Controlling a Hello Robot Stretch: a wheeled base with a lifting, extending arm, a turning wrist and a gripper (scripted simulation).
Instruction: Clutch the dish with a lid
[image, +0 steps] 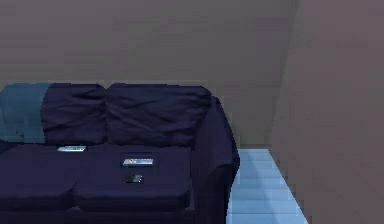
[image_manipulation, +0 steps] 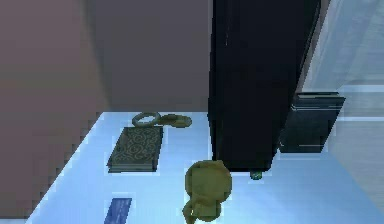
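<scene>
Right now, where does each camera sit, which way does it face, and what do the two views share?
Forward view: on the robot, looking ahead and somewhat down at a dark blue sofa against a wall; none of the robot's body visible.
Arm side view: on the robot's body, looking out sideways at a tall black block, a yellowish figure and a dark mat; no robot part identifiable.
Shared: pale blue floor.

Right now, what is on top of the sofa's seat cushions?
Three small flat things lie on the sofa seat: a pale one, a striped one, a dark one. Too small to name. Whatever lies under them is covered.
</scene>
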